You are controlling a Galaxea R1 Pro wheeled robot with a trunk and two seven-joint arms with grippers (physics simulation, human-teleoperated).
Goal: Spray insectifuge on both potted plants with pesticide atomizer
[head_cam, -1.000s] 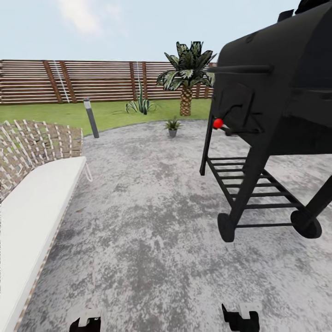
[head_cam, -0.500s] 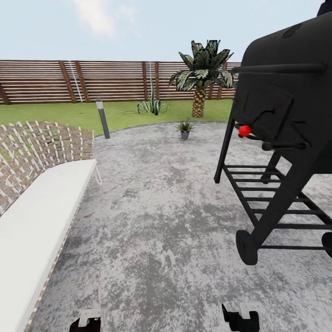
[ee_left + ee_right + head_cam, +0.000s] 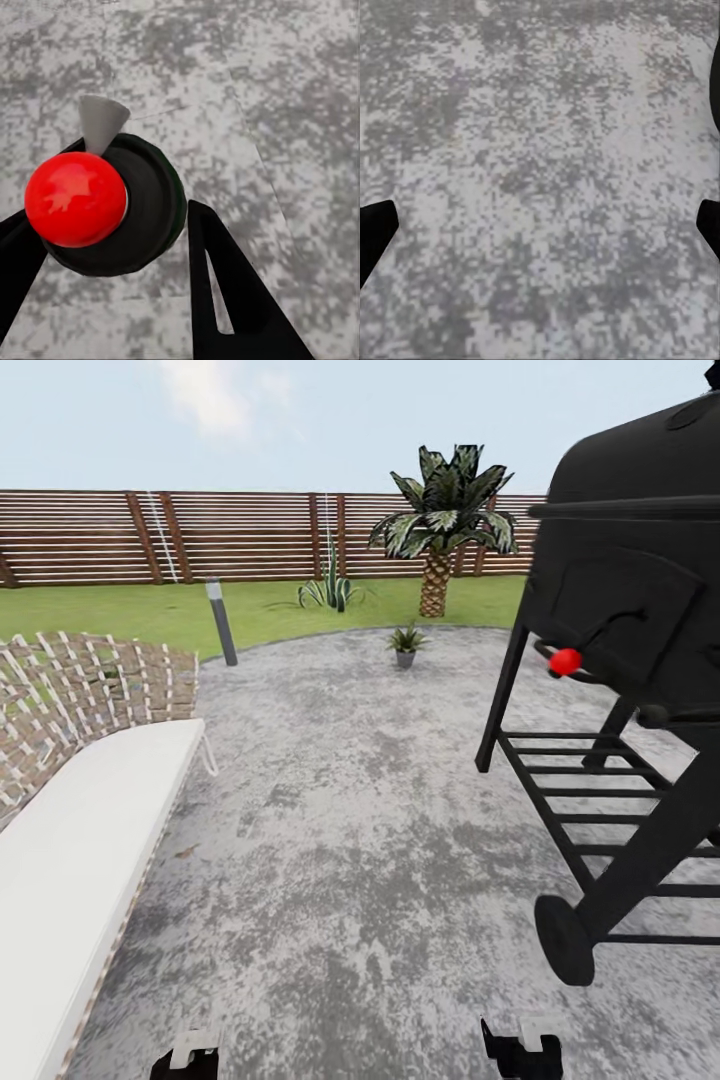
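Observation:
The pesticide atomizer (image 3: 154, 206) sits between my left gripper's fingers, seen end-on as a round dark green body with a pale grey cone and a red ball on it. My left gripper (image 3: 112, 217) is shut on it and hangs low over the grey paving; it also shows at the head view's lower edge (image 3: 187, 1060). One potted plant (image 3: 405, 643), a small green rosette in a grey pot, stands at the far rim of the patio. My right gripper (image 3: 520, 1050) is open over bare paving, with nothing between its fingers (image 3: 375, 232).
A big black wheeled grill (image 3: 630, 610) with a red knob (image 3: 565, 661) stands close on the right. A woven lounger with a white cushion (image 3: 80, 830) runs along the left. Beyond the patio are a bollard lamp (image 3: 221, 622), a spiky plant (image 3: 330, 592), a palm (image 3: 440, 530) and the slat fence (image 3: 100, 535).
The whole head view has shifted, so the camera has moved: the grill now sits further right and nearer. Both grippers keep their places at the lower edge.

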